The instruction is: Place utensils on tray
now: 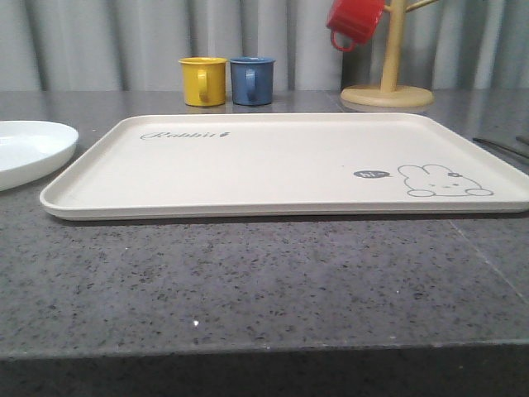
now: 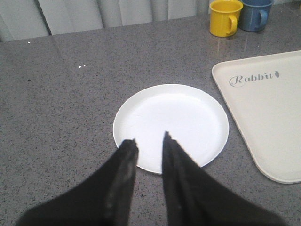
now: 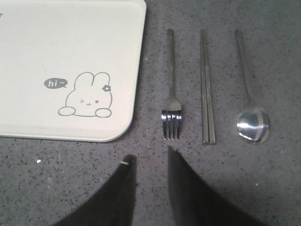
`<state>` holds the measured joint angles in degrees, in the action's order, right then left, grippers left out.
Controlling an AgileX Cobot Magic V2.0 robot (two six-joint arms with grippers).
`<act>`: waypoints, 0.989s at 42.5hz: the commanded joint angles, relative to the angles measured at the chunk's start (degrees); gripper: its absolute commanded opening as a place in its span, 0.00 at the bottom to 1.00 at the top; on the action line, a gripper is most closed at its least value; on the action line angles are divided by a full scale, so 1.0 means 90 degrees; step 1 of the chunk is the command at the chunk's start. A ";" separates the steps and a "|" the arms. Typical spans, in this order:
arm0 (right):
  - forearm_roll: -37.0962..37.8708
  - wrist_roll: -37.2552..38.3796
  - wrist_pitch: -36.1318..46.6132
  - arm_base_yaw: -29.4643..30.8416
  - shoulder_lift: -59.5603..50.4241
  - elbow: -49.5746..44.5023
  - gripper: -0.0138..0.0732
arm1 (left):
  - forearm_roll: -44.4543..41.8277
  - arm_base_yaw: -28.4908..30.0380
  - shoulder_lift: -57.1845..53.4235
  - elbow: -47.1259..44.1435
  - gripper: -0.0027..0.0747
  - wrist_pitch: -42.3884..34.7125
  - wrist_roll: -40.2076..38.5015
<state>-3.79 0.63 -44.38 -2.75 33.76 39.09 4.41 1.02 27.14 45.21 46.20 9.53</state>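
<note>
The cream tray (image 1: 273, 165) with its rabbit drawing lies bare in the middle of the grey table. In the right wrist view a silver fork (image 3: 171, 99), a pair of chopsticks (image 3: 207, 89) and a spoon (image 3: 250, 103) lie side by side on the table just off the tray's (image 3: 70, 56) rabbit corner. My right gripper (image 3: 149, 153) hangs open above the table a little short of the fork's tines, holding nothing. My left gripper (image 2: 149, 140) is open too, over the near rim of the white plate (image 2: 174, 120). At the front view's right edge a thin strip of the utensils (image 1: 504, 149) shows.
A yellow mug (image 1: 203, 80) and a blue mug (image 1: 252, 79) stand behind the tray. A wooden mug tree (image 1: 388, 83) with a red mug (image 1: 354, 23) hung on it stands at the back right. The white plate (image 1: 29, 149) sits left of the tray.
</note>
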 commanded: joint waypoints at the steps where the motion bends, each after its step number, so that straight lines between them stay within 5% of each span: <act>1: -0.0011 -0.0034 0.0365 0.0031 0.0078 0.0149 0.65 | 0.0050 -0.0003 0.0210 0.0195 0.51 -0.0438 -0.0065; 6: -0.0011 -0.0034 0.0364 0.0031 0.0078 0.0149 0.71 | 0.0051 -0.0003 0.0370 0.0195 0.64 -0.0438 -0.0065; 24: -0.0011 -0.0034 0.0364 0.0031 0.0078 0.0149 0.71 | -0.0148 0.0130 0.2351 0.0844 0.65 0.0143 -0.0065; 34: -0.0017 -0.0034 0.0364 0.0031 0.0078 0.0149 0.71 | 0.0358 0.1072 0.3675 0.1121 0.65 0.0095 -0.0021; 42: -0.0017 -0.0034 0.0364 0.0031 0.0078 0.0149 0.71 | 0.1822 0.1851 0.4633 0.1158 0.65 -0.0276 0.0910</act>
<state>-3.79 0.63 -44.47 -2.75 34.01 39.09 13.16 15.35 66.26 53.46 47.83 14.00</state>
